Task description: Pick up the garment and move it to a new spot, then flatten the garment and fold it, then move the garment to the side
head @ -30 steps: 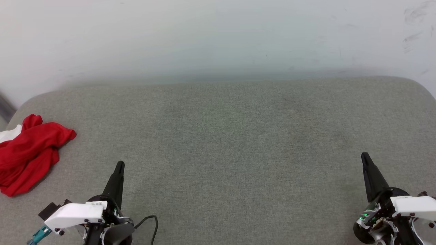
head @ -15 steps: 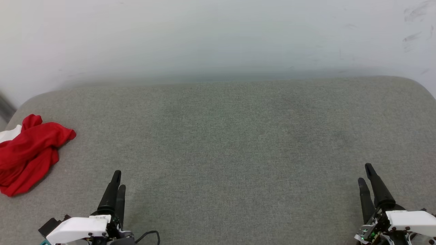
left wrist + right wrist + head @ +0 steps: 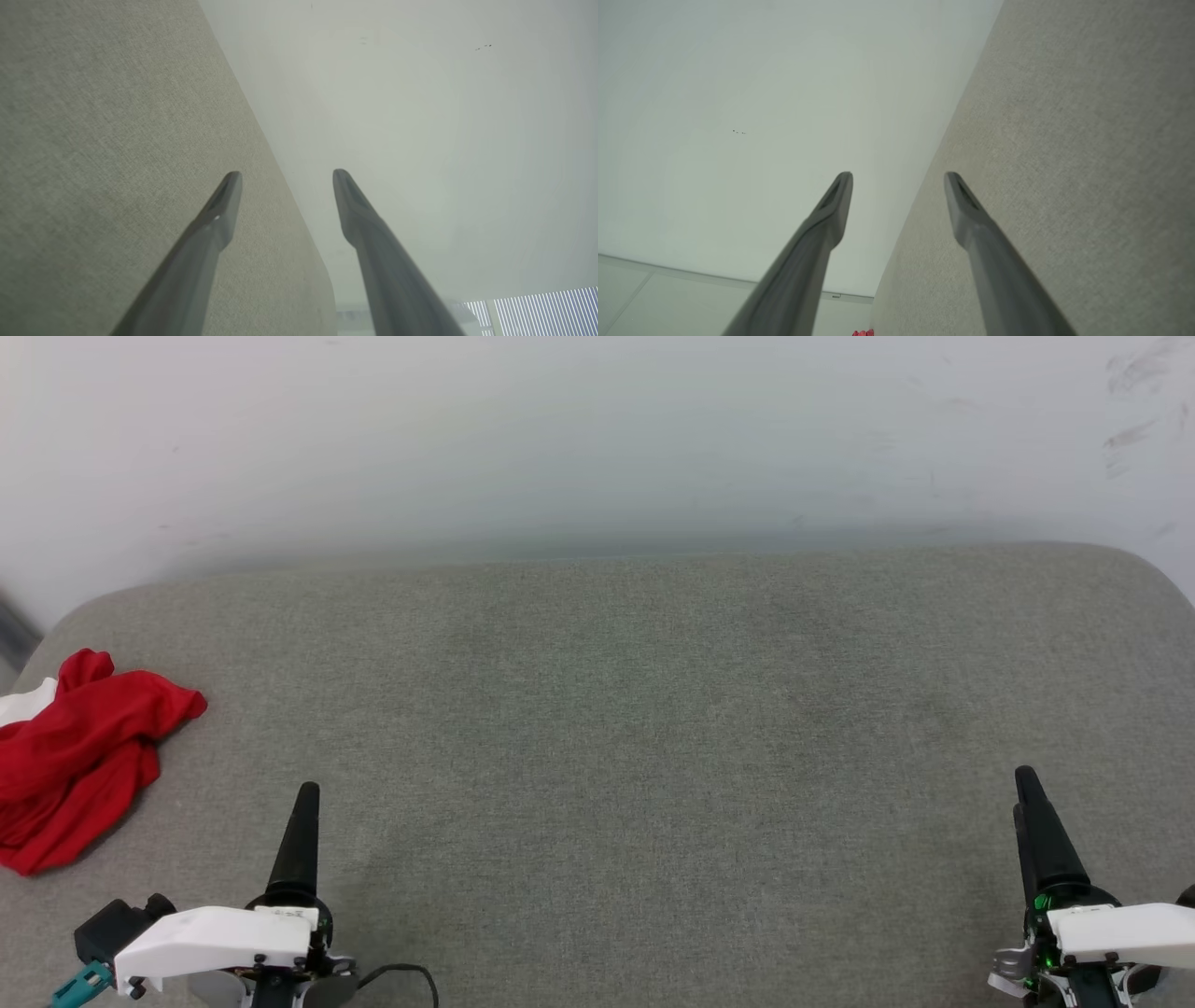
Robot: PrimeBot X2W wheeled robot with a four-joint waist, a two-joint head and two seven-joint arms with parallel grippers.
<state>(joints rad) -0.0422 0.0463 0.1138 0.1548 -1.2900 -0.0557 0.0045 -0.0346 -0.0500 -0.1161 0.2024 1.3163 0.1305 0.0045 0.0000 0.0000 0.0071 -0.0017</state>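
Observation:
The garment (image 3: 75, 761) lies crumpled at the far left edge of the grey fabric surface (image 3: 616, 709), red with a bit of white sleeve showing. A red sliver of the garment (image 3: 863, 332) also peeks in at the bottom of the right wrist view. My left gripper (image 3: 304, 795) hovers near the front edge, to the right of the garment and apart from it. In the left wrist view the left gripper (image 3: 286, 175) is open and holds nothing. My right gripper (image 3: 1025, 784) is at the front right, and the right wrist view shows the right gripper (image 3: 899, 176) open and holding nothing.
The grey surface has rounded far corners and ends at a white wall (image 3: 597, 439) behind. A dark cable (image 3: 411, 975) loops beside my left wrist. Window blinds (image 3: 546, 310) show at the lower right of the left wrist view.
Both wrists have turned. Half a second ago each gripper showed two fingers side by side, and now they line up edge-on in the head view. The garment has not moved.

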